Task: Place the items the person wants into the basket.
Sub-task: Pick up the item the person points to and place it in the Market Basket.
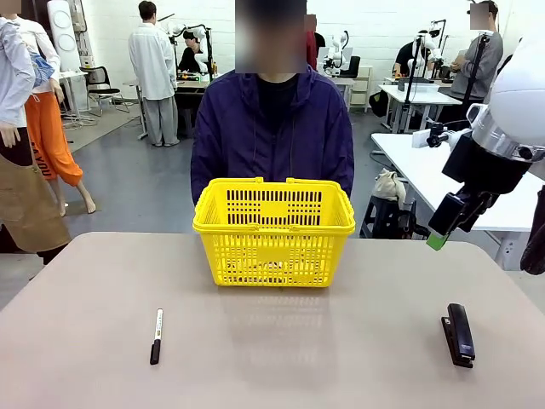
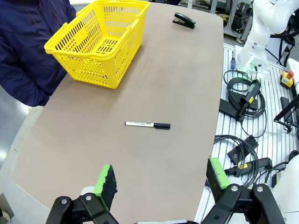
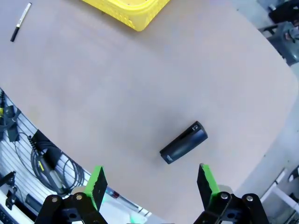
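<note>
The yellow basket (image 1: 273, 230) (image 2: 98, 42) (image 3: 126, 9) stands at the far middle of the table, right in front of the person (image 1: 272, 128) (image 2: 23, 56) in the dark jacket. I see no items inside the basket; it looks empty. My right gripper (image 1: 443, 234) (image 3: 151, 173) hangs open high over the table's right side, above the black stapler. My left gripper (image 2: 161, 170) is open above the near left part of the table, with nothing between its fingers.
A black marker with a white band (image 1: 156, 336) (image 2: 147, 124) (image 3: 20, 21) lies near the front left. The black stapler (image 1: 458, 334) (image 2: 184, 20) (image 3: 183, 142) lies at the front right. Bare tabletop (image 1: 281, 358) stretches between them. Cables lie beside the table.
</note>
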`<state>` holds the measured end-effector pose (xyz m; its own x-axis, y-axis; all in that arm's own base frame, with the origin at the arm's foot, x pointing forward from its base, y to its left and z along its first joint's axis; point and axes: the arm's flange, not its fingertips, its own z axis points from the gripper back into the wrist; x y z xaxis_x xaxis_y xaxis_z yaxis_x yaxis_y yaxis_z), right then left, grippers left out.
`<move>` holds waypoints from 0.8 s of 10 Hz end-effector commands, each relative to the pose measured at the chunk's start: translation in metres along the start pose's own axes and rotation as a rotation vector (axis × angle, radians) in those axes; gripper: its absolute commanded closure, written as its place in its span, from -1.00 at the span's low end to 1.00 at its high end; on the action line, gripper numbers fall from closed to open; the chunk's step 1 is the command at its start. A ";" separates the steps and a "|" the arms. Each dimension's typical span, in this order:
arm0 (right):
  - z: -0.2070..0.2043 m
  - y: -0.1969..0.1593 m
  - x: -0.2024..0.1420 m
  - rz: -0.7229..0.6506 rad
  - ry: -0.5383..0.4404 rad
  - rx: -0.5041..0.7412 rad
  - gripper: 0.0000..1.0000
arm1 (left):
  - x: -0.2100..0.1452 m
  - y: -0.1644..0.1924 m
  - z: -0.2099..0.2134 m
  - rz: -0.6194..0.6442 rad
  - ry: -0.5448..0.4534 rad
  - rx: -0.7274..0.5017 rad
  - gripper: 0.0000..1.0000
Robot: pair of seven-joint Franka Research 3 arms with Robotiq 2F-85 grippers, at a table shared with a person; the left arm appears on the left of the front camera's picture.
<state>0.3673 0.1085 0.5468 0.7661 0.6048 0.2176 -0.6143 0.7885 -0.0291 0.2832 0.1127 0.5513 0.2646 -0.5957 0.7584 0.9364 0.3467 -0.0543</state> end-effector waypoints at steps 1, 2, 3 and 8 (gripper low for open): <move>0.001 0.000 0.000 0.009 0.014 -0.010 -1.00 | -0.002 -0.001 0.001 -0.019 -0.022 -0.005 -1.00; 0.001 0.000 0.000 0.009 0.014 -0.010 -1.00 | -0.002 -0.001 0.001 -0.019 -0.022 -0.005 -1.00; 0.001 0.000 0.000 0.009 0.014 -0.010 -1.00 | -0.002 -0.001 0.001 -0.019 -0.022 -0.005 -1.00; 0.001 0.000 0.000 0.009 0.014 -0.010 -1.00 | -0.002 -0.001 0.001 -0.019 -0.022 -0.005 -1.00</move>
<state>0.3669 0.1095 0.5467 0.7649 0.6067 0.2165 -0.6158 0.7873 -0.0302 0.2832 0.1127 0.5513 0.2645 -0.5957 0.7584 0.9364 0.3467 -0.0542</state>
